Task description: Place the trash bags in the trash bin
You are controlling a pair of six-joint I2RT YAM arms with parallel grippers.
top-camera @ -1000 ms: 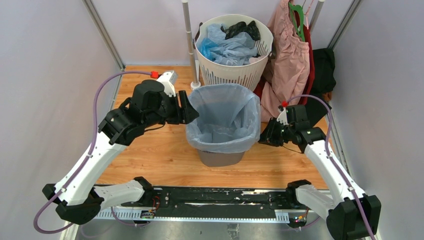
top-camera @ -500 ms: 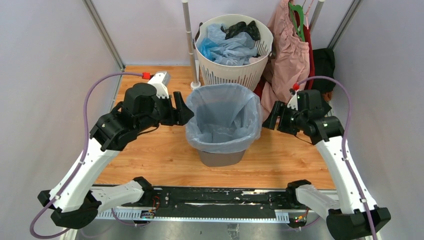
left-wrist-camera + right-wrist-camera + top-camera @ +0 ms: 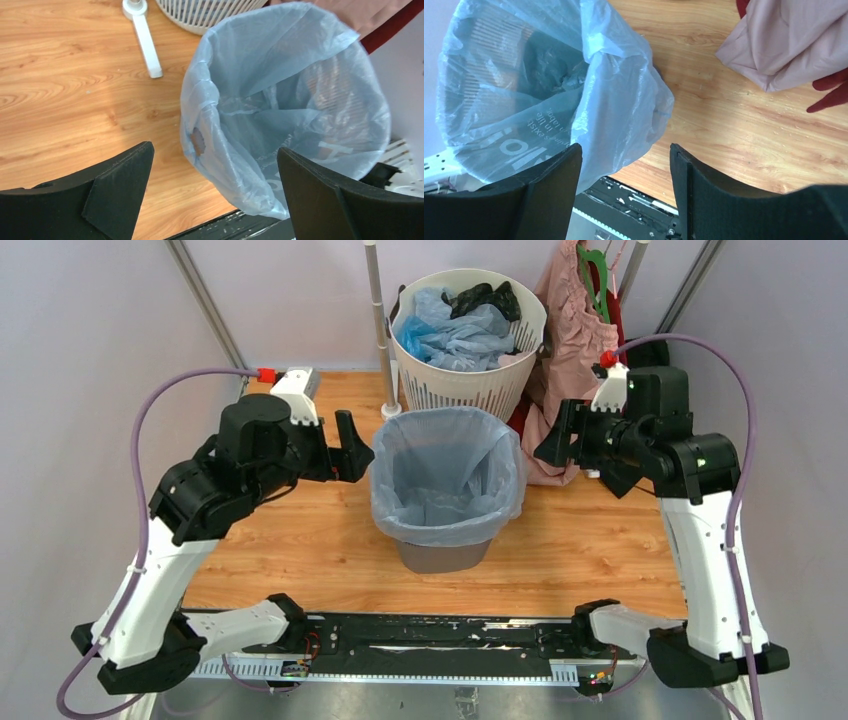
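Trash bag (image 3: 447, 480): pale blue, see-through, lining the trash bin (image 3: 440, 556). Its mouth is spread open and its edge is folded down over the bin's rim all round. The bottom of the bag sags loosely inside the bin. White lettering shows on the side facing the arms.

Left gripper (image 3: 214, 150): jaws spread wide, nothing between them. It is level with the rim on the bin's left, just beside the bag and, as far as can be seen, not touching it.

Right gripper (image 3: 624, 147): jaws parted, also empty. It is near the bin's right side, clear of the bag.

Judgement: this bag looks seated and let go, so the placing step reads as done. A white slotted basket (image 3: 450, 392) behind the bin holds more crumpled blue and dark bags. If those count, the next move calls for one arm to reach over the bin to the basket, pinch a loose fold and lift it free without snagging the liner or the pink garment (image 3: 580, 370) right of the basket.
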